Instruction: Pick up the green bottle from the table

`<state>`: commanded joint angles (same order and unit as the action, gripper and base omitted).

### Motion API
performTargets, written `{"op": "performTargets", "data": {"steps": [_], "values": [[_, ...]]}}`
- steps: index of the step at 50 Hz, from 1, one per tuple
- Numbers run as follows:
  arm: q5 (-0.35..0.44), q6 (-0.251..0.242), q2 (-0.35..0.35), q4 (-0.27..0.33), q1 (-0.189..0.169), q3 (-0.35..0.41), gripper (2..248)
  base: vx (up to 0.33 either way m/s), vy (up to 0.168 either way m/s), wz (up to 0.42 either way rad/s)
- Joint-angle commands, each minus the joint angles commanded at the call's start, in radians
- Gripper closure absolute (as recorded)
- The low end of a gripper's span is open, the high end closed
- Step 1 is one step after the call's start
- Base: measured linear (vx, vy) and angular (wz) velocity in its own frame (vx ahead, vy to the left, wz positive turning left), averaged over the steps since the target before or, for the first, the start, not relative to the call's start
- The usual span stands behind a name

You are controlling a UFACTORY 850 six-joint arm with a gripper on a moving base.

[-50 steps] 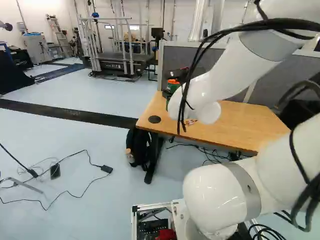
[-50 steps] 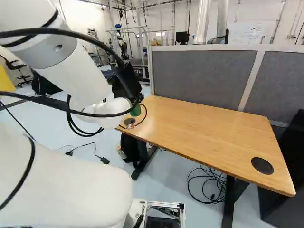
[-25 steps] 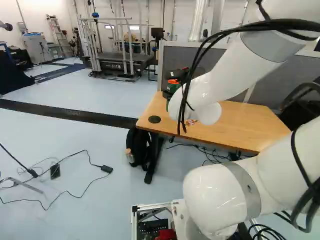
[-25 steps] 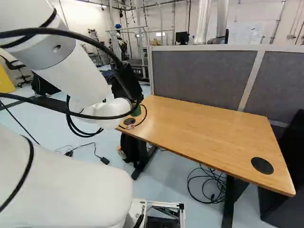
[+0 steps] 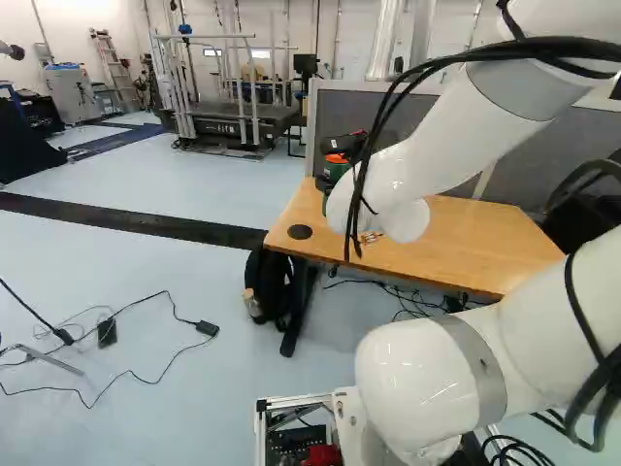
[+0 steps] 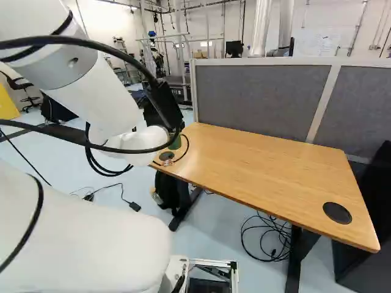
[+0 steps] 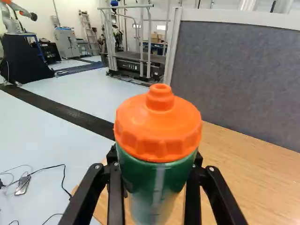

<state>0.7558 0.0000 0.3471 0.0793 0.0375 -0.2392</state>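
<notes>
Seen along the wrist, the two black fingers (image 7: 116,197) are closed on the green bottle (image 7: 158,180), one pressed to each side of its body just below the orange lid (image 7: 159,129). Upright between them, the bottle is at the worktop's left end, towards the far left corner; its foot is mostly hidden, so I can't tell whether it touches the wood. From there the white arm (image 6: 91,101) reaches back towards the base, with black cables (image 5: 361,165) hanging off it. Near the left edge of the worktop (image 6: 263,159) lies a dark round disc (image 5: 300,232), and between that and the near edge's middle there's a small reddish thing (image 5: 372,237), too small to make out. Another dark disc (image 6: 337,212) sits by the near right corner. Along the far edge stands a grey divider (image 6: 256,97). Under the left end, a black backpack (image 5: 269,282) rests on the floor (image 5: 175,320) beside a table leg, with more cables (image 6: 269,241) coiled below the right half.
</notes>
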Motion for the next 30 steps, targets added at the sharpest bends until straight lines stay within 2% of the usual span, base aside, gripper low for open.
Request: {"op": "performTargets", "data": {"steps": [30], "values": [[0.051,0.0,-0.03,-0.035,-0.016,0.066,136,0.0,0.0,0.0]]}}
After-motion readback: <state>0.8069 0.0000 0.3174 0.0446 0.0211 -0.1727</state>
